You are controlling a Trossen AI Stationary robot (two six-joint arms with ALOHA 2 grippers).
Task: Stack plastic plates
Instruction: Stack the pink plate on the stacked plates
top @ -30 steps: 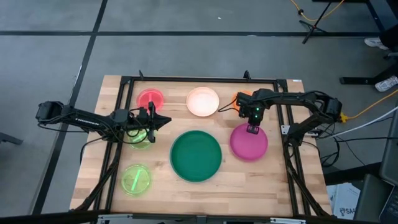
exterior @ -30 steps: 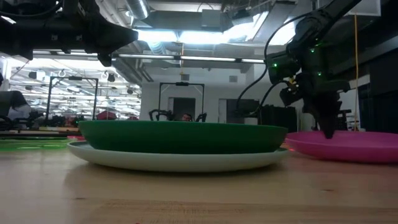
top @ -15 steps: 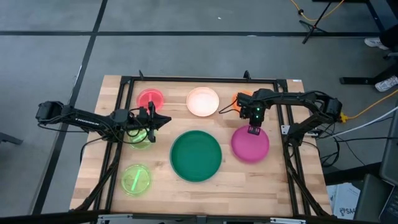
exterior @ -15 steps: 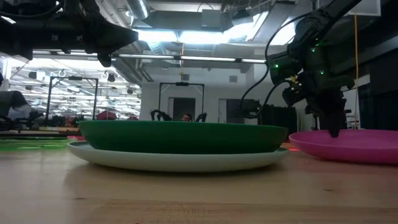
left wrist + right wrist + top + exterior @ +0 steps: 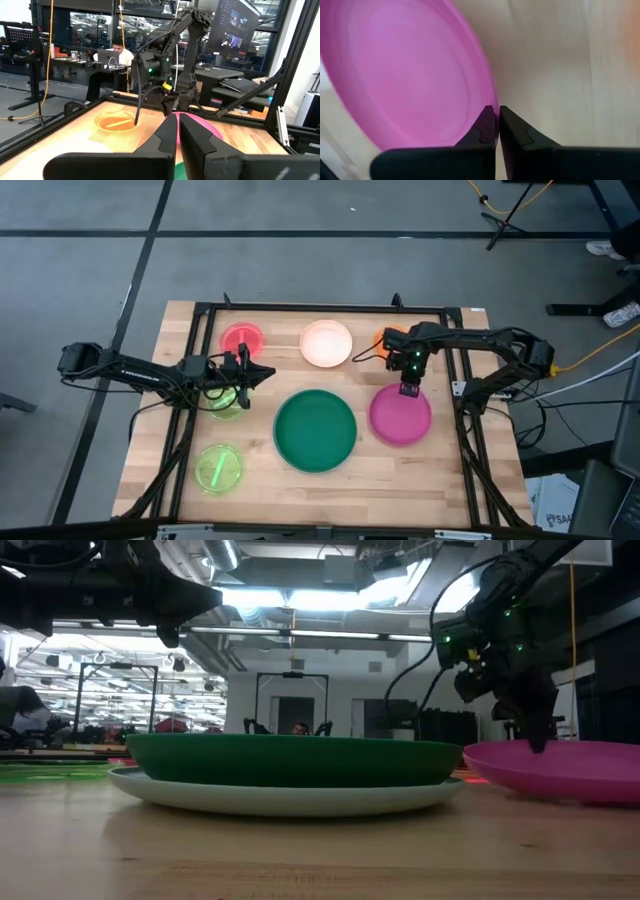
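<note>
The magenta plate lies right of the dark green plate, which rests on a pale plate. My right gripper is shut on the magenta plate's far rim. A red plate, a cream plate and an orange plate, partly hidden by the right arm, lie along the far side. Two neon green plates lie on the left. My left gripper hovers shut above the table near the farther neon green plate. My right gripper pinches the magenta plate's far rim between its two fingers, which come from above, pointing down. The plate sits tilted in the hold: its held rim is raised, and its near part stays low toward the table.
A black frame runs round the table's far and side edges. Bare wood lies near the front edge. In the left wrist view a person sits at a desk in the room beyond the table.
My right gripper has risen slightly while shut on the magenta plate's far rim. That rim has lifted, and the plate has tipped and slid a little toward the near edge.
</note>
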